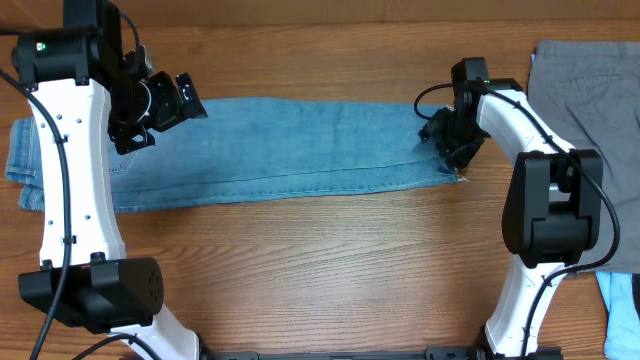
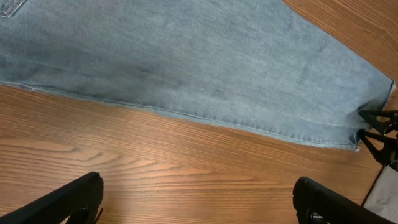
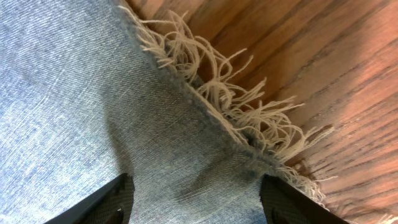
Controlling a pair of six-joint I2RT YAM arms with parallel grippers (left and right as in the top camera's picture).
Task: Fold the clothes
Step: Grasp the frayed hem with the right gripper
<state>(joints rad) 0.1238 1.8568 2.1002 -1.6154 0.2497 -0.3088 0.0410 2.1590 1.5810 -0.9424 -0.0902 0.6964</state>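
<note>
Light-blue denim jeans (image 1: 290,150) lie flat across the wooden table, waist end at the left, frayed leg hems at the right. My left gripper (image 1: 178,100) is open and empty, raised over the upper part of the jeans; its wrist view shows the jeans (image 2: 186,62) beyond its spread fingers (image 2: 196,199). My right gripper (image 1: 452,140) is open, low over the hem end; its fingers (image 3: 193,199) straddle the denim (image 3: 93,112) beside the frayed hem threads (image 3: 236,106). Grey trousers (image 1: 590,100) lie at the far right.
A light-blue cloth (image 1: 622,310) shows at the bottom right edge. The right arm's base (image 1: 545,215) stands beside the grey trousers. Bare wooden table (image 1: 320,270) lies in front of the jeans.
</note>
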